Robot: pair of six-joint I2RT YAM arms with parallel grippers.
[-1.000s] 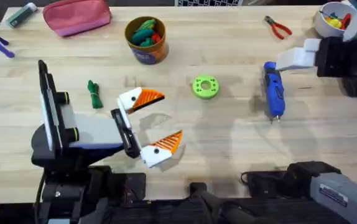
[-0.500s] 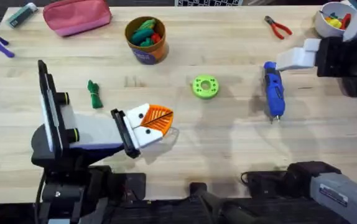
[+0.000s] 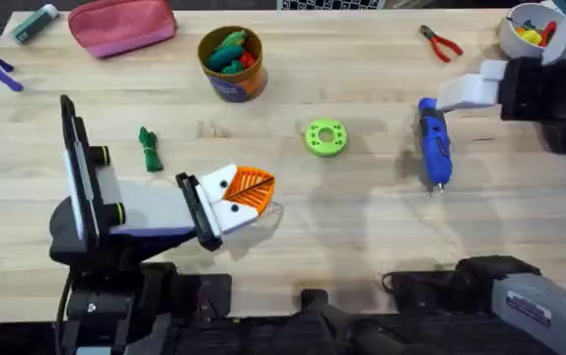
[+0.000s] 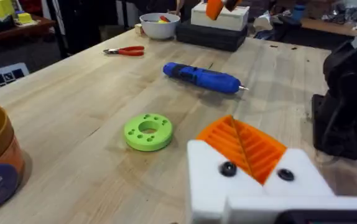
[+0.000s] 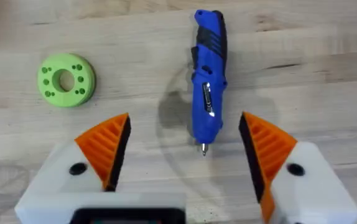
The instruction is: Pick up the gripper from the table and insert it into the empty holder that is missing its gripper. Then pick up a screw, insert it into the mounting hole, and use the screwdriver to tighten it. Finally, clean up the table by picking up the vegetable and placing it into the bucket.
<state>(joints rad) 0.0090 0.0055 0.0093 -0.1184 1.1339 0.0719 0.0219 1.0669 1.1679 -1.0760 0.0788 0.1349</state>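
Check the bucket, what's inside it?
The bucket holds green, teal and red toy pieces piled to its rim. Whatever lies under that pile is covered. The vegetable is on the table, outside it.

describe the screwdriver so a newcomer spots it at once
On the pale wooden table, look at its right half, beside the bright green round disc with holes. There lies the blue pen-shaped powered screwdriver; unlike the red-handled pliers behind it, it is blue with a thin metal bit.
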